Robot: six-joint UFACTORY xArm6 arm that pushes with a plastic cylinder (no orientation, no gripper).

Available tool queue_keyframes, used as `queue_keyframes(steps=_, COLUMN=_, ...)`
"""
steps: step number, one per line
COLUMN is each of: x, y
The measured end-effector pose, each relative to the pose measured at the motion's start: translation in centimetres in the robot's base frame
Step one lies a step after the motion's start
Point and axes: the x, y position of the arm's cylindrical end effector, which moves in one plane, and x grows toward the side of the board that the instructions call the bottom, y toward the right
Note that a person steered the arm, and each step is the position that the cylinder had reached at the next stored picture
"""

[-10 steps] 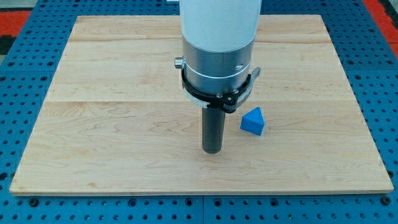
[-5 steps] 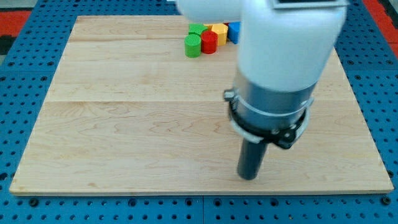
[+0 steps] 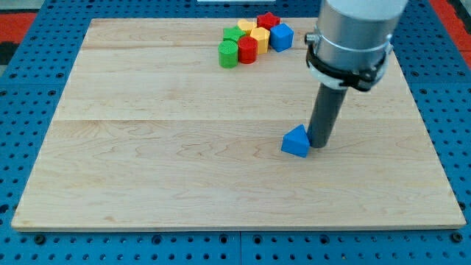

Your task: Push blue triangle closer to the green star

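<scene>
The blue triangle (image 3: pixel 296 141) lies on the wooden board (image 3: pixel 147 147), right of centre and toward the view's bottom. My tip (image 3: pixel 319 143) rests on the board right against the triangle's right side. The green star (image 3: pixel 233 34) sits in a cluster of blocks at the view's top, far from the triangle, partly hidden behind the other blocks.
The cluster at the view's top holds a green cylinder (image 3: pixel 228 53), a red cylinder (image 3: pixel 247 49), a yellow block (image 3: pixel 258 37), a red star (image 3: pixel 268 20) and a blue cube (image 3: pixel 281 36). The arm's body (image 3: pixel 353 33) stands just right of the cluster.
My tip swung from the triangle's left, round the view's bottom, to its right side. The triangle has shifted slightly left. The cluster at the top is uncovered.
</scene>
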Motion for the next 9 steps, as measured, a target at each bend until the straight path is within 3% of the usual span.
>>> queue_keyframes(steps=2, x=-1.1, y=-0.8)
queue_keyframes(steps=5, x=4.5, y=-3.2)
queue_keyframes(steps=7, x=4.0, y=-13.2)
queue_keyframes(steps=9, x=-2.8, y=-21.6)
